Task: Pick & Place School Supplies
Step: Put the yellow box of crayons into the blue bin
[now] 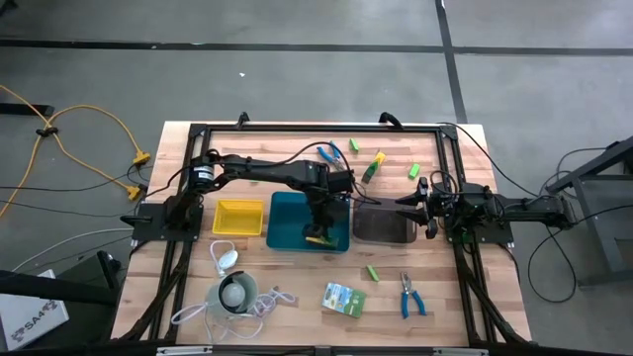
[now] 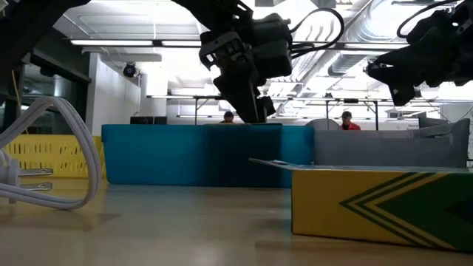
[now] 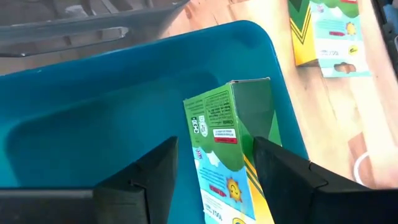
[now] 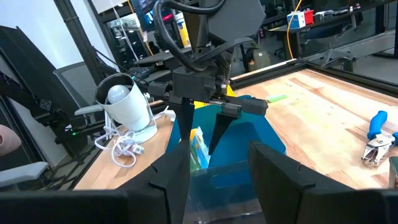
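Observation:
My left gripper [image 1: 318,220] hangs over the teal tray [image 1: 287,229], open and pointing down. Its fingers stand on either side of a yellow-and-green crayon box [image 3: 233,143], which stands tilted inside the tray near its near wall [image 1: 318,240]. The right wrist view shows the same box [image 4: 198,148] between the spread fingers. My right gripper [image 4: 214,180] is open and holds nothing, over the right end of the dark grey tray [image 1: 384,223]. On the table lie a second crayon box [image 1: 374,164], tiny green blocks [image 1: 414,169], a green-and-white flat pack [image 1: 343,299] and two blue-handled tools [image 1: 410,295]. My left gripper comes at the crayon box from above with its fingers spread wider than the box. One finger [image 3: 283,171] overlaps the box's edge in the wrist view. Whether it touches the box I cannot tell. The box's lower end sits in the teal tray.
A yellow tray [image 1: 238,217] sits left of the teal one. The white round gadget [image 1: 235,292] and its cord lie near the near left corner. More green blocks [image 1: 373,272] and blue-handled pliers [image 1: 331,153] lie loose. In the low view people [image 2: 347,122] stand beyond the table.

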Tool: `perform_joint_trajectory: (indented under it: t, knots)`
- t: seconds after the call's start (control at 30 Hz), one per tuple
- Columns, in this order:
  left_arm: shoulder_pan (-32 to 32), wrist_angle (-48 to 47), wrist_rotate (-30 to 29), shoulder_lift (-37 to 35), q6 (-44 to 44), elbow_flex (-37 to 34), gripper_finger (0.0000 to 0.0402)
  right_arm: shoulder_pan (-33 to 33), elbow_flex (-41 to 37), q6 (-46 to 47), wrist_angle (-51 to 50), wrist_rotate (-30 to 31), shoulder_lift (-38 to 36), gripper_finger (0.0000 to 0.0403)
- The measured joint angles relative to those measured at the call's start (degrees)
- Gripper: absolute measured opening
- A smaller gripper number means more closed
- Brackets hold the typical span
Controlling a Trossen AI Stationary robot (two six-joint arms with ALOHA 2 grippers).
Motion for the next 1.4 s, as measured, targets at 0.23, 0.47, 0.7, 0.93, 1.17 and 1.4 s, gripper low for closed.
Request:
perform_joint_trajectory:
  t: [0.23,0.47,0.7,0.93,1.17,1.4]
  knots:
    - [-0.08,0.89,-6.78,-0.23,3.66,0.14,0.0199,0.02,0.0,-0.01,0.0,0.0,0.0,0.015]
    - [-1.08,2.6,-16.41,0.31,8.29,-0.24,0.0199,0.0,0.0,0.0,0.0,0.0,0.0,0.015]
    - [-3.37,2.73,-20.22,-1.85,9.76,-0.1,0.0199,0.02,0.0,0.0,0.0,0.0,-0.02,0.015]
    - [-4.6,3.18,-24.64,-6.4,14.43,0.01,0.0199,0.0,0.0,0.0,0.0,0.0,0.0,0.015]
    - [2.6,0.99,-1.02,-7.42,16.88,0.01,0.0199,0.02,0.0,-0.01,0.0,0.0,-0.01,0.015]
    - [9.73,9.07,1.1,-7.42,0.92,0.04,0.0199,0.01,0.0,0.0,0.0,0.0,-0.02,0.015]
